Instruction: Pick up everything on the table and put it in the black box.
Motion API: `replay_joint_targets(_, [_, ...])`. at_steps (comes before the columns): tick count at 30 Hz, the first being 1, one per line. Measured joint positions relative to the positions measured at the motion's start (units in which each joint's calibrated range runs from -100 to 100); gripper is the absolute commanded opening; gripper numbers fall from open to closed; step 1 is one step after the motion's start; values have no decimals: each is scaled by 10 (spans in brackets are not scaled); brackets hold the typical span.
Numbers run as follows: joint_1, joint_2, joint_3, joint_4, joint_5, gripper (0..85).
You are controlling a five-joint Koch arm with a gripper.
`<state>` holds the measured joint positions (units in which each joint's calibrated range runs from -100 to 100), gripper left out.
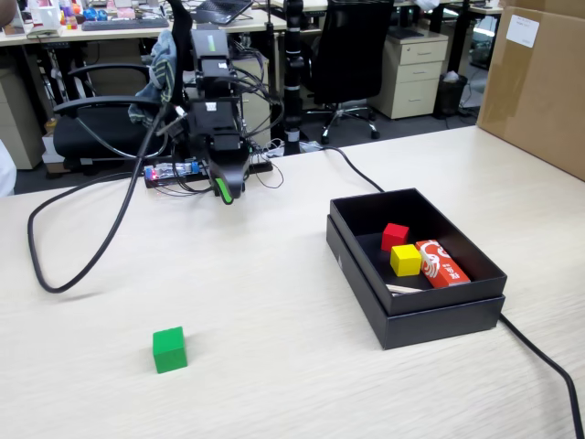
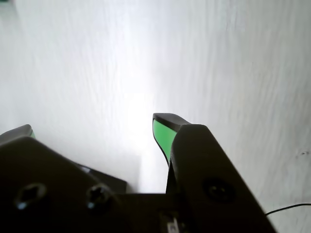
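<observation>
Fixed view shows the green cube (image 1: 169, 349) alone on the table (image 1: 274, 302), well left of the black box (image 1: 416, 315), so the gripper (image 1: 225, 194), jaws parted and empty, should descend squarely over it before closing.

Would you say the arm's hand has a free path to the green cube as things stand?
Probably yes: the green cube sits alone on bare table, apart from the black box, with nothing between it and the hand. Only the looping black cable lies nearby, off to one side.
</observation>
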<state>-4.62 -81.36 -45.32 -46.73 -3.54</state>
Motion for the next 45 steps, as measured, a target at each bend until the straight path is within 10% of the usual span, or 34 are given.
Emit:
replay_joint_targets(23, [-72, 929, 716, -19, -51, 475])
replay_joint_targets(37, [-75, 1081, 804, -19, -51, 471])
replay_joint_targets(45, [-77, 1109, 840, -24, -67, 335])
